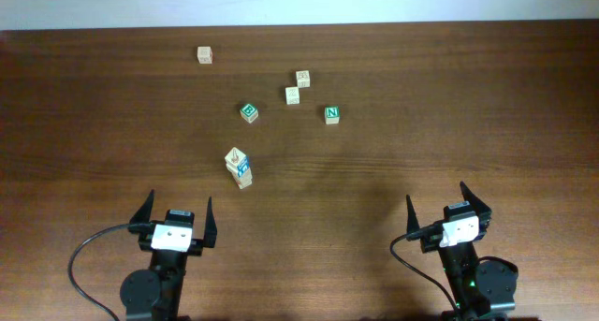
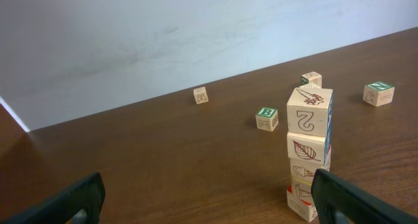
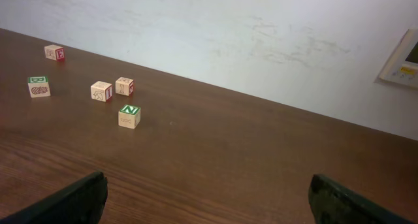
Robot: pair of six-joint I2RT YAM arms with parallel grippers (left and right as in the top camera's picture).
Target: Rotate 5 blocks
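From above, the brown wooden table [image 1: 94, 124] filled almost the whole picture. A little tower of pale wooden cubes [image 1: 239, 167] stood near the middle, a bit to the left. One lone pale wooden cube [image 1: 205, 54] sat in the upper left. A pair of pale wooden cubes [image 1: 293, 95] sat near each other in the upper middle. The cube with a green B [image 1: 248, 112] lay just above the tower. The cube with a green N [image 1: 331, 114] lay to the right of the pair. The left gripper [image 1: 180, 201] was at the lower left. The right gripper [image 1: 436, 194] was at the lower right. Both were spread wide, held nothing, and were well apart from every cube.

From the left wrist, the tower stood at the right of the frame. Five cubes could be counted in it. The top cube with a 2 on it [image 2: 309, 113] had a blue side. The left gripper showed only in the bottom corners, spread wide with nothing between.

From the right wrist, the tower was out of the picture. Five single cubes sat in the upper left. The right gripper showed in the bottom corners, wide and empty.
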